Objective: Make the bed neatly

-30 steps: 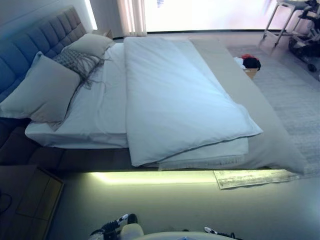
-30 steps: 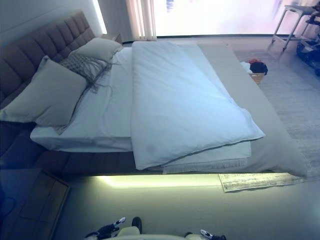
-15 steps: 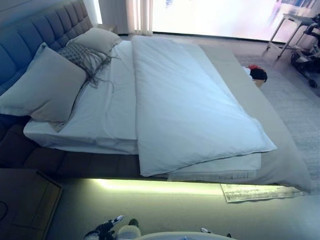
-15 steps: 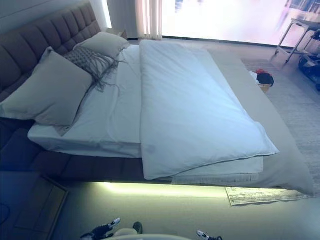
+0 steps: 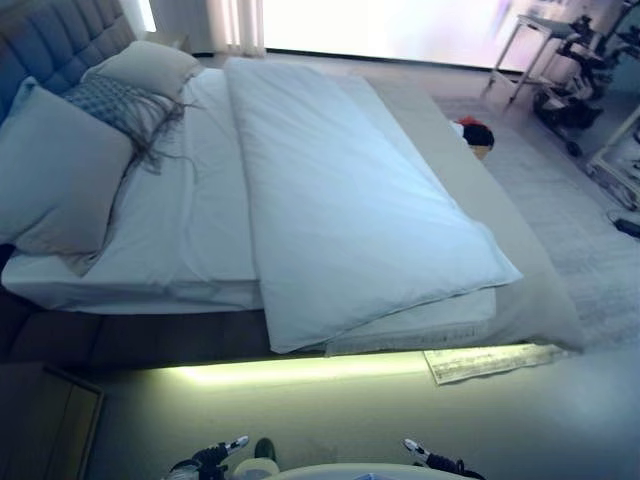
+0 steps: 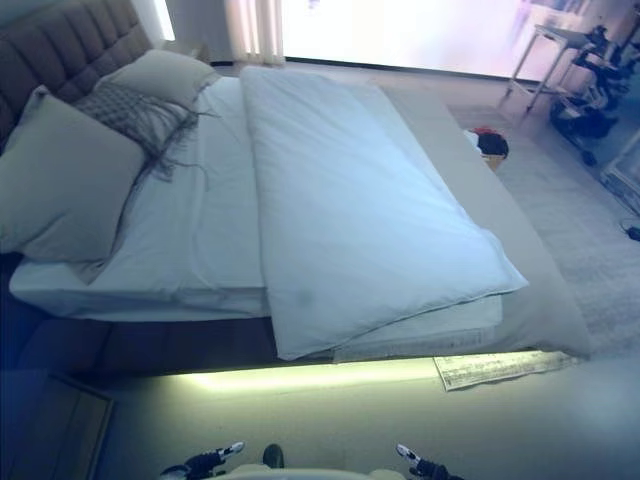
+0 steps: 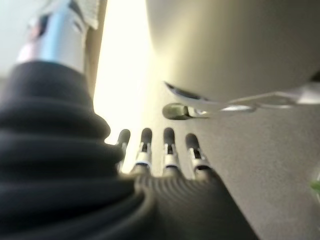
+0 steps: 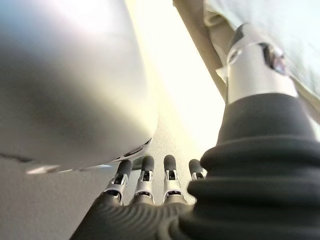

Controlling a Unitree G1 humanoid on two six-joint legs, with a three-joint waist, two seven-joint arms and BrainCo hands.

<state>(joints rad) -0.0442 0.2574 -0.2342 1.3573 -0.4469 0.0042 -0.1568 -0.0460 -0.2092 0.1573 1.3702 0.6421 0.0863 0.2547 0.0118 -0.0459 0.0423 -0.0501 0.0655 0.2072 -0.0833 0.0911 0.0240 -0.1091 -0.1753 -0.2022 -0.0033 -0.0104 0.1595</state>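
Standing before the bed [image 5: 520,320], whose folded duvet [image 5: 340,210] lies unchanged, left hand [image 7: 160,150] and right hand [image 8: 150,177] hang straight-fingered, empty; only the viewpoint shifted.

Head stereo pair: high, looking down across wide bed with folded pale-blue duvet [image 5: 340,200] from its long side; both eyes share nearly whole scene. Wrist views: very close, along straight silver fingers of left hand [image 7: 165,150] and right hand [image 8: 150,175], toward grey floor [image 7: 260,165].
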